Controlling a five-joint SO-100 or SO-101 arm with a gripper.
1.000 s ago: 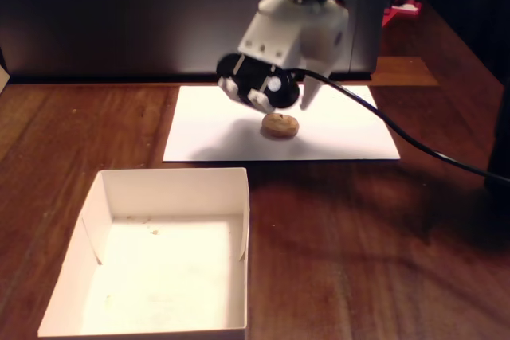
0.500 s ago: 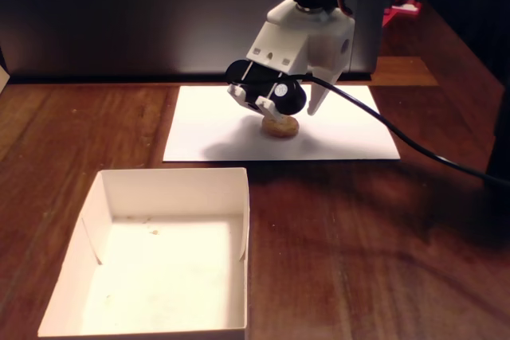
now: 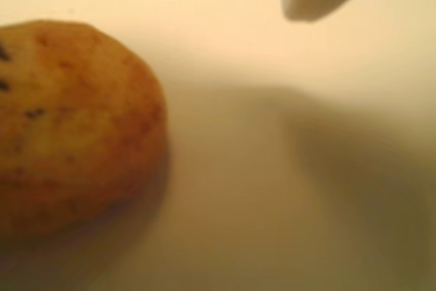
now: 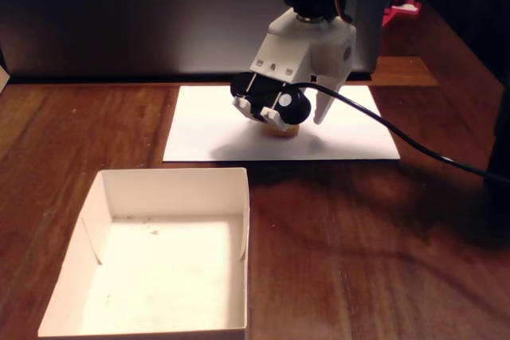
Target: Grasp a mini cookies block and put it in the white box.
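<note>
Near left on the bench: white box, open side up. Far centre, on the paper sheet: mini cookies block, lying flat, round, no long axis, mostly hidden under the arm in the fixed view. Dark chips plain only in the wrist view. Jaws apart, pointing steeply down, astride the cookie.

We found no text, label, brand, number or sign that we could read in either view.
</note>
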